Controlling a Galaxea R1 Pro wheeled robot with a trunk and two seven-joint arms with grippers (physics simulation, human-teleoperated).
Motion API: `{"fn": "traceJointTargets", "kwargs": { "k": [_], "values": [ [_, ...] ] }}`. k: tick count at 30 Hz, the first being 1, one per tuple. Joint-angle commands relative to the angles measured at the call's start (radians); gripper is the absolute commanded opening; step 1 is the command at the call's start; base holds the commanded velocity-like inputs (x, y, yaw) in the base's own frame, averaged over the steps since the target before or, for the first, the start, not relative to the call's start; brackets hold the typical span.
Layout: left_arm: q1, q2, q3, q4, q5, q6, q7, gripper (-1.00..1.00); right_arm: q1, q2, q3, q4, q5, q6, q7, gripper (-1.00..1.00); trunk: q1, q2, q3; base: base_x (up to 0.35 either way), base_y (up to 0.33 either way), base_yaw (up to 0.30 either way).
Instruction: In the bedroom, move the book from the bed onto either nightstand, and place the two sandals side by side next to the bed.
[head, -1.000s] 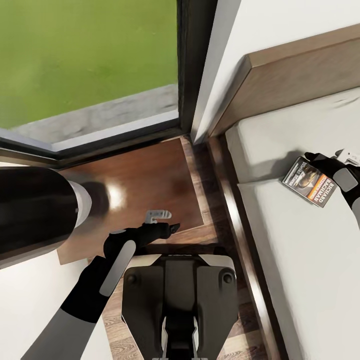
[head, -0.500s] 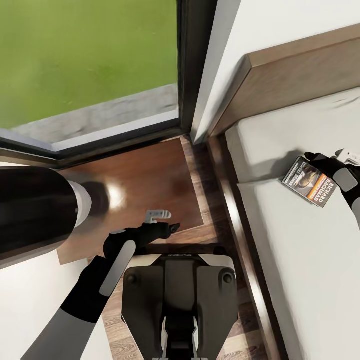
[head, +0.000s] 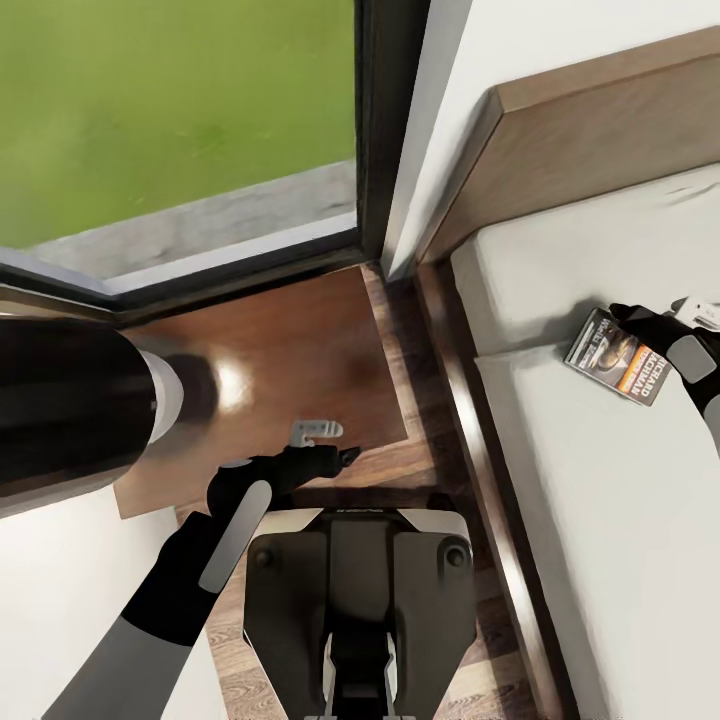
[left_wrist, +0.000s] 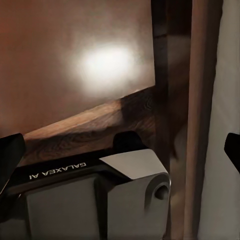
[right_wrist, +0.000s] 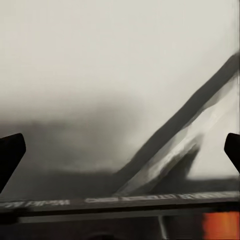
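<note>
**One book, lift not secured**

One thin grey paperback book with orange band (head: 618, 368) lies on the pale grey-white mattressed bed (head: 600, 560), near its wooden headboard. Right gripper (head: 640, 325) touches the book's edge; jaw state unclear. Left gripper (head: 335, 445) hovers jaws apart over the reddish-brown square nightstand (head: 280, 360) beside the bed. Confirm a firm pinch before lifting.

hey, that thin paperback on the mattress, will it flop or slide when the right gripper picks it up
The thin paperback book with the orange band looks slim, so it will probably bend somewhat if held by one edge. It seems about as big as the right gripper, but likely light. Lying flat on the pale grey-white mattress, it may skid or press into the soft surface rather than lift cleanly.
</note>
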Motion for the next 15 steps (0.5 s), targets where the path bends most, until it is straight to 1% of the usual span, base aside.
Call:
{"fn": "traceJointTargets", "kwargs": {
  "k": [1, 15],
  "values": [
    [0.000, 0.000, 0.000, -0.001, 0.010, 0.004, 0.008, 1.00, 0.000, 0.000, 0.007, 0.081, 0.001, 0.009, 0.002, 1.00, 0.001, -0.001, -0.001, -0.059, 0.000, 0.000],
    [0.000, 0.000, 0.000, -0.001, 0.010, 0.004, 0.008, 1.00, 0.000, -0.001, 0.007, 0.080, 0.001, 0.009, 0.000, 1.00, 0.001, -0.001, -0.001, -0.011, 0.000, 0.000]
  ]
}}
